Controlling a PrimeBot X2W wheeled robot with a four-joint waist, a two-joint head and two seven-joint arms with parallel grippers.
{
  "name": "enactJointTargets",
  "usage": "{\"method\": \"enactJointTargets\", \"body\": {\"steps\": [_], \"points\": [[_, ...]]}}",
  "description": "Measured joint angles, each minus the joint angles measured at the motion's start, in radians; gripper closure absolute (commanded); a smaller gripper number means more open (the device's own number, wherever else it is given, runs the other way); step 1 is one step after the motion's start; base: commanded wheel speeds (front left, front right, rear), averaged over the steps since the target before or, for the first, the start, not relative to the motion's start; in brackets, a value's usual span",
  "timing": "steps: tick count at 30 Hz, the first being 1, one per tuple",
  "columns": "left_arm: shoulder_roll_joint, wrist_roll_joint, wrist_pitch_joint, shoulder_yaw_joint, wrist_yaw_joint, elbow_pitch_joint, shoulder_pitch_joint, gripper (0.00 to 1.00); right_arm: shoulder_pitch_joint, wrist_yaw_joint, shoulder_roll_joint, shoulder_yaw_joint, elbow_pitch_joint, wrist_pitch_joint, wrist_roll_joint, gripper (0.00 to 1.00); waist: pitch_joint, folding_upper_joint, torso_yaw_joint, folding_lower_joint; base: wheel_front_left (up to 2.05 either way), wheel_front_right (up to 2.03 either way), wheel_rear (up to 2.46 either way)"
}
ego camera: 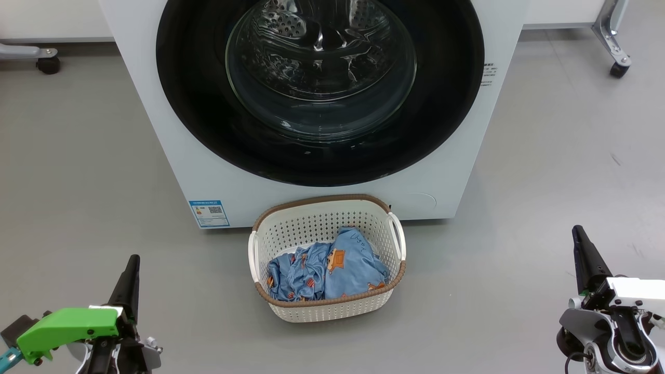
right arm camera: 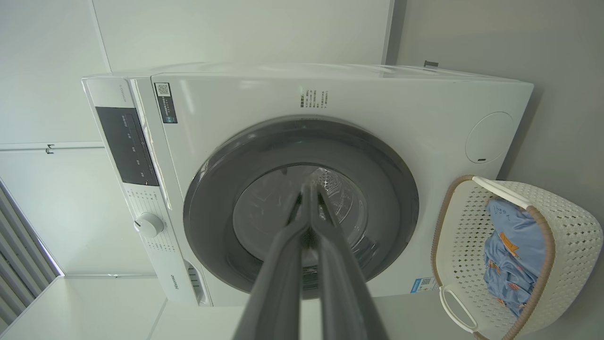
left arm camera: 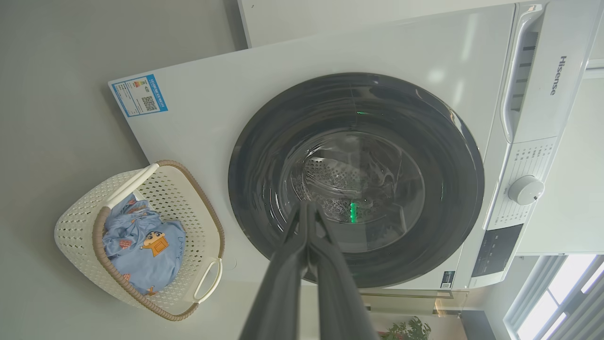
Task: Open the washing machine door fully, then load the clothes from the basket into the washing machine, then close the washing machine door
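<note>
- Grey floor [ego camera: 78,156] runs under everything in the head view.
- Left claw [ego camera: 133,265], at the lower left of the head view, has its two dark fingers pressed together and grips nothing. It hovers over bare floor.
- Right claw [ego camera: 579,236], at the lower right, is likewise closed tight and empty.
- In each wrist view the joined fingers [left arm camera: 306,222] [right arm camera: 309,203] point at the glass of the door [ego camera: 197,104].
- Basket [ego camera: 322,311] sits on the floor at lower centre, between the claws and well apart from both.
- Clothes [ego camera: 332,270] lie heaped in the basket, blue with orange figures.
- Washer [ego camera: 244,192] stands just behind the basket at top centre. Whether they touch, I cannot tell.
- Blue sticker [ego camera: 209,213] sits low on the washer's left, and a round hatch [ego camera: 418,201] low on its right.
- Black door is closed flush against the washer's front, and the steel drum shows through its glass.
</note>
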Motion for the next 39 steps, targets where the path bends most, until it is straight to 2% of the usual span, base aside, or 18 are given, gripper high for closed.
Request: {"method": "enactJointTargets", "body": {"steps": [15,16,18,19,20,28,39], "points": [[0.0,0.0,0.0,0.0,0.0,0.0,0.0,1.0,0.0,0.0,0.0,0.0,0.0,0.0,0.0,1.0,0.0,0.0,0.0,0.0,0.0,0.0,0.0],[0.0,0.0,0.0,-0.001,0.0,0.004,0.001,0.0,0.0,0.0,0.001,0.0,0.004,0.0,0.0,0.0,0.0,0.0,0.0,0.0001,0.0,0.0,0.0],[-0.005,0.0,-0.001,-0.005,0.0,0.022,0.013,0.0,0.009,-0.001,0.01,0.002,0.024,0.0,0.0,0.0,0.0,0.0,0.0,0.0,0.0,0.0,0.0],[-0.015,0.0,-0.001,-0.006,0.001,0.045,0.033,1.0,0.031,-0.001,0.02,0.004,0.046,0.0,0.0,1.0,0.0,0.0,0.0,0.0,0.0,0.0,0.0],[-0.021,0.0,-0.001,-0.007,0.001,0.051,0.041,0.0,0.042,-0.001,0.024,0.005,0.052,0.0,0.0,0.0,0.0,0.0,0.0,0.0,0.0,0.0,0.0],[-0.023,0.011,-0.005,-0.009,0.001,0.04,0.042,0.0,0.039,-0.001,0.023,0.013,0.049,-0.002,-0.019,0.0,0.002,0.0,0.001,0.0,0.0,0.0,0.0],[0.002,0.049,-0.033,-0.033,0.001,0.008,0.029,0.0,0.01,-0.001,-0.007,0.05,0.035,-0.038,-0.105,0.0,0.008,0.0,0.003,0.0,0.0,0.0,0.0]]}}
